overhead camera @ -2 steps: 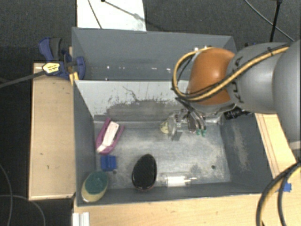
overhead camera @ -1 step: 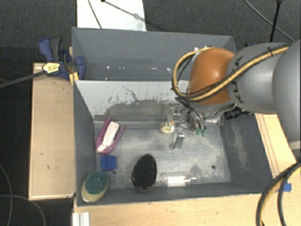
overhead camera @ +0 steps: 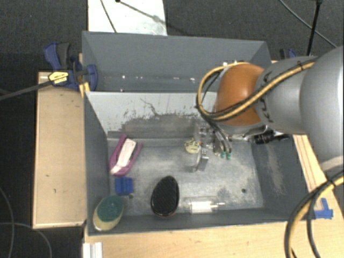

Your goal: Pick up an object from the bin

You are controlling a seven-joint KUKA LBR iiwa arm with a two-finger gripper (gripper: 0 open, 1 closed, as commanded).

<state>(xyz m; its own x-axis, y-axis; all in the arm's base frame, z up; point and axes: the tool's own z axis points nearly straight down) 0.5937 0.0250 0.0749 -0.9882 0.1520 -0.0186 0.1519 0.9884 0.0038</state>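
My gripper point(overhead camera: 203, 155) hangs low over the middle of the bin floor, toward the back wall. A small pale yellowish thing point(overhead camera: 191, 147) lies right against its left side; whether the gripper touches it I cannot tell. Nearer the front wall a white tube-shaped thing point(overhead camera: 204, 206) lies flat, below the gripper. A black oval brush point(overhead camera: 164, 195) rests to the left of that tube.
Along the bin's left side lie a pink and white pack point(overhead camera: 123, 156), a small blue block point(overhead camera: 123, 186) and a round green and yellow sponge point(overhead camera: 109, 212) in the front left corner. The arm with its orange cover and cables comes in from the right.
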